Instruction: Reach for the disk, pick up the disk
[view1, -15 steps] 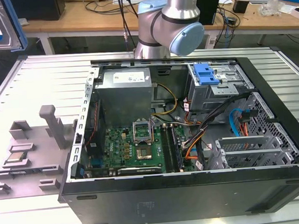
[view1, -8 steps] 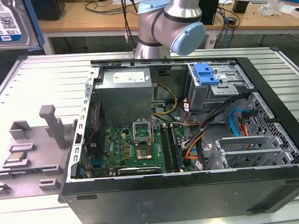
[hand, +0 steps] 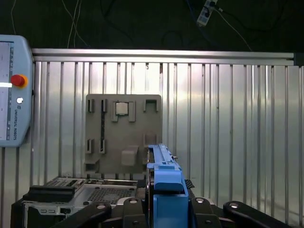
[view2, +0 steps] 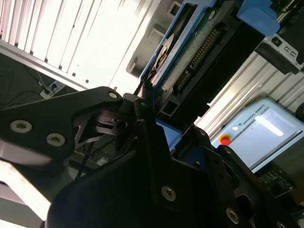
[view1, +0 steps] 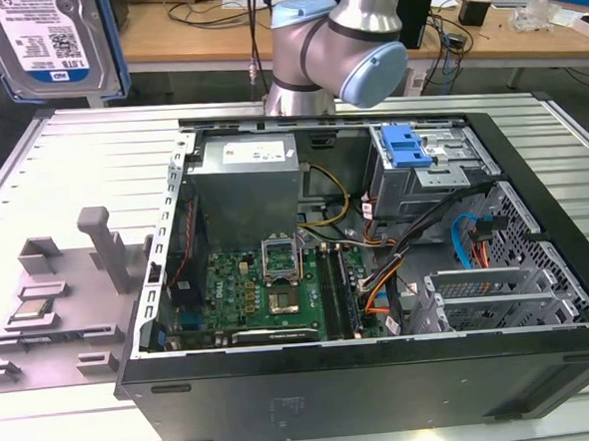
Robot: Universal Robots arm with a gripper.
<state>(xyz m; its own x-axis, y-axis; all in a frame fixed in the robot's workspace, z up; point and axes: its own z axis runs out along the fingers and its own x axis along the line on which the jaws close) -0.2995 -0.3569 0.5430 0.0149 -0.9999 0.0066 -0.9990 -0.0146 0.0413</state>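
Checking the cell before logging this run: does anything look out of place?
The disk is out of the computer case, held upright in the air at the exterior view's upper left; the end effector grips its blue bracket in the first wrist view. A processor chip lies on the grey fixture beside the case.

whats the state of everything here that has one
disk: held up in the air, clamped
gripper: jaws shut on the disk
computer case: lying on its side, panel off, open
processor socket: cover plate raised
processor chip: resting in the grey fixture
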